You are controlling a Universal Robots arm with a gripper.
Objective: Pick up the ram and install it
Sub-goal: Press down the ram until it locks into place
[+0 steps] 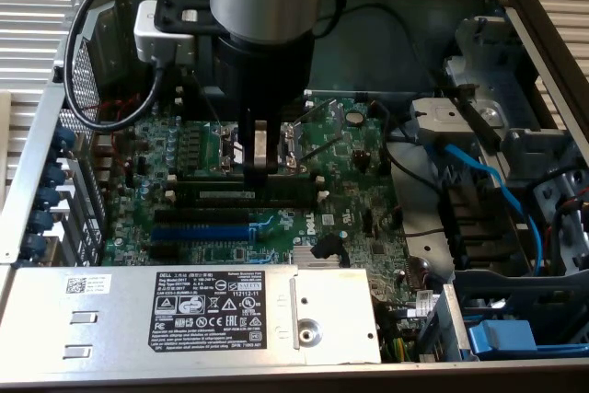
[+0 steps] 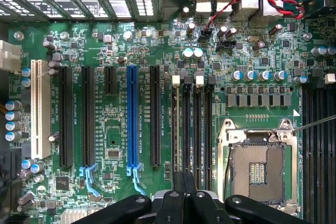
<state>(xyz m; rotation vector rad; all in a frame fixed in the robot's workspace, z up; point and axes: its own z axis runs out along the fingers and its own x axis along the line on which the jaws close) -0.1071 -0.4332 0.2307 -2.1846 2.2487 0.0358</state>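
Status of installation: the ram (image 1: 230, 194) is off the tabletop and inside the open computer case (image 1: 552, 62). It stands on edge along the row of black memory slots (image 2: 191, 129) on the motherboard (image 1: 354, 218). It lies between the processor socket (image 2: 260, 169) and the blue slot (image 1: 198, 230), with its white label strip facing the exterior camera.

Claw (image 1: 260, 172) position: directly above the middle of the ram, with the fingertips meeting its top edge. In the wrist view the claw (image 2: 184, 192) is lined up with the slot row.

Claw state: fully closed, fingers together. It cannot be determined whether they pinch the thin top edge of the ram or only bear down on it.

Progress, as a judgement: pickup and transport are complete, and the ram is aligned with a slot. Seating is the open item. The ram looks level, but the white end clips (image 2: 176, 81) cannot be confirmed as latched over its ends. The installation cannot yet be taken as complete.
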